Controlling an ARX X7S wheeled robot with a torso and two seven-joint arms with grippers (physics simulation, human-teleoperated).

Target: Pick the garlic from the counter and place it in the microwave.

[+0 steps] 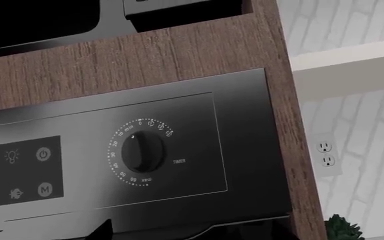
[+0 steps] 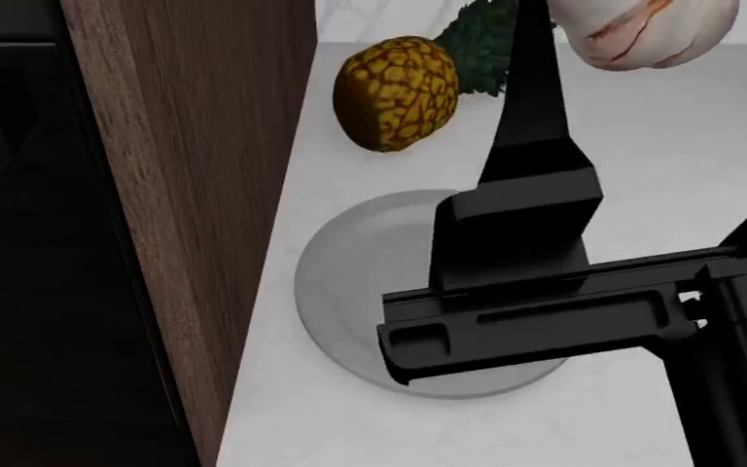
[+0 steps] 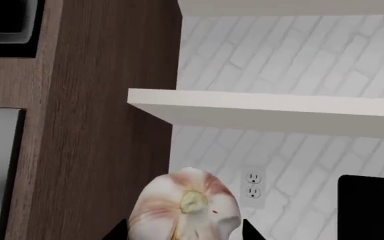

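White worktop [image 2: 685, 195] carries a grey plate [image 2: 361, 282] and, at its 12 o'clock, a pineapple [image 2: 397, 92]. Right gripper [image 3: 182, 232] jaws pinch the garlic [image 3: 184, 207] high above them. Left jaws: I cannot tell.

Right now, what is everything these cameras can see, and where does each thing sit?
garlic: one, whitish with pinkish-brown streaks, held up above the counter in the right gripper
pineapple: one, yellow-brown with green leaves, lying on the counter beside the cabinet
plate: one, grey, on the counter
counter: one, off-white
cabinet: one, brown wood
oven panel: one, dark, timer knob
wall outlet: one, white, on brick wall
shelf: one, white, wall-mounted
right gripper: black, closed around the garlic
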